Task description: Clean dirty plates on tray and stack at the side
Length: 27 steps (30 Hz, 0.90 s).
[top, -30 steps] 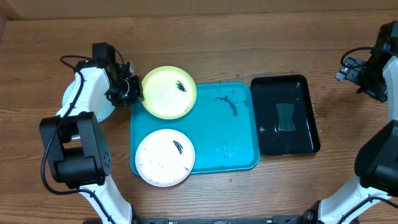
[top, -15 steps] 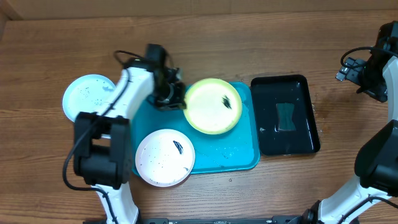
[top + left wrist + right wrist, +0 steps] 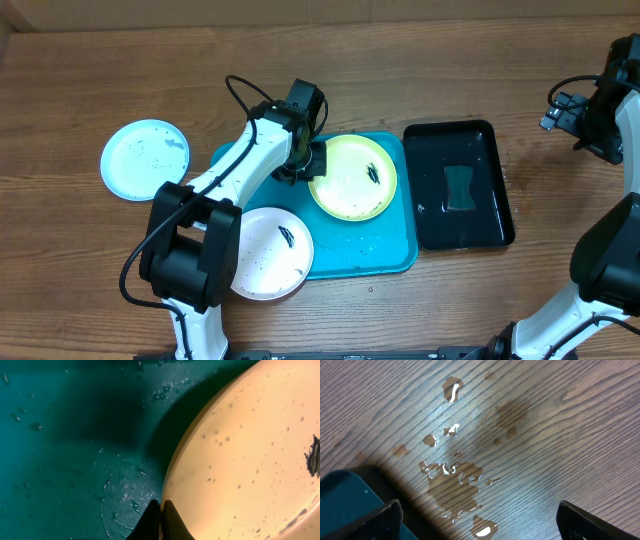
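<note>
My left gripper (image 3: pixel 312 163) is shut on the left rim of the yellow-green plate (image 3: pixel 355 180), which is over the turquoise tray (image 3: pixel 385 255). In the left wrist view the fingers (image 3: pixel 161 519) pinch the plate's edge (image 3: pixel 250 460) above the wet tray (image 3: pixel 65 450). The plate has a dark smear. The white plate (image 3: pixel 268 253) lies on the tray's front left corner with a dark smear. The light teal plate (image 3: pixel 145 159) lies on the table left of the tray. My right gripper (image 3: pixel 600 120) is open and empty at the far right; its fingers (image 3: pixel 480 520) hang over wet wood.
A glossy black tray (image 3: pixel 460 185) with water and a sponge (image 3: pixel 460 188) stands right of the turquoise tray; its corner shows in the right wrist view (image 3: pixel 350 500). Water puddles (image 3: pixel 455 485) lie on the wood. The left arm's cable loops over the tray's back left.
My left gripper has carried the yellow-green plate rightward, from the tray's back left corner to its back right part. The light teal plate is now uncovered. The right arm has not moved.
</note>
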Motion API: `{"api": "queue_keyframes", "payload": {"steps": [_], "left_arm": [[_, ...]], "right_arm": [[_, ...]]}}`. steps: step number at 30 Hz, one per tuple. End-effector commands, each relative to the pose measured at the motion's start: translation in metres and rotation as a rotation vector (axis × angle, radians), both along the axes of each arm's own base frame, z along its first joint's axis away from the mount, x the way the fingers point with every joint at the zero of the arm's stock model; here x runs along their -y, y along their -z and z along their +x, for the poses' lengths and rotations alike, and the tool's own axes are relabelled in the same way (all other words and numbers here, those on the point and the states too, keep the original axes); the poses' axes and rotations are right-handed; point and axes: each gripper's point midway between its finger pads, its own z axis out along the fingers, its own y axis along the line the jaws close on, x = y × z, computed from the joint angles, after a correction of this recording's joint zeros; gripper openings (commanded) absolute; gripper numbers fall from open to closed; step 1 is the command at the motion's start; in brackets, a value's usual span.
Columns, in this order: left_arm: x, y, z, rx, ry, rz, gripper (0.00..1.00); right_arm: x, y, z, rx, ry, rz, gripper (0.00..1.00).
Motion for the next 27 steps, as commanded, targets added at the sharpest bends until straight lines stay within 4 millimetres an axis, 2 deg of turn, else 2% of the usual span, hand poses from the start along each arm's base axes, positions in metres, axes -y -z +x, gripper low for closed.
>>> {"api": "queue_keyframes", "payload": {"steps": [1, 3, 6, 8, 11, 15, 17, 21, 23, 27], "left_arm": [[-0.003, -0.012, 0.013, 0.061, -0.03, 0.028, 0.04], [-0.003, -0.012, 0.012, 0.06, -0.029, 0.029, 0.04], [-0.003, -0.011, 0.012, 0.06, -0.017, 0.031, 0.04], [-0.004, -0.011, 0.012, 0.062, -0.011, 0.04, 0.04], [-0.008, -0.009, 0.014, 0.07, -0.015, 0.062, 0.04], [-0.007, -0.009, 0.016, 0.078, -0.015, 0.06, 0.04], [-0.007, -0.009, 0.016, 0.079, -0.016, 0.06, 0.04], [-0.007, -0.009, 0.017, 0.079, -0.015, 0.06, 0.04], [-0.007, -0.009, 0.017, 0.08, -0.015, 0.06, 0.04], [-0.007, -0.009, 0.017, 0.083, -0.016, 0.057, 0.04]], "right_arm": [[0.002, -0.006, 0.002, 0.016, 0.007, -0.012, 1.0], [0.004, -0.007, 0.006, 0.034, 0.007, -0.018, 1.0], [0.003, -0.011, 0.023, 0.109, -0.003, -0.004, 1.0], [-0.014, -0.013, 0.033, 0.163, -0.034, 0.092, 1.0], [-0.049, -0.014, 0.033, 0.181, -0.081, 0.283, 1.0], [-0.07, -0.017, 0.027, 0.175, -0.102, 0.404, 1.0], [-0.086, -0.018, 0.019, 0.15, -0.145, 0.473, 0.9], [-0.106, -0.014, -0.007, 0.041, -0.204, 0.521, 0.48], [-0.119, -0.01, -0.023, -0.036, -0.238, 0.529, 0.44], [-0.138, 0.011, -0.049, -0.198, -0.303, 0.446, 0.47]]}}
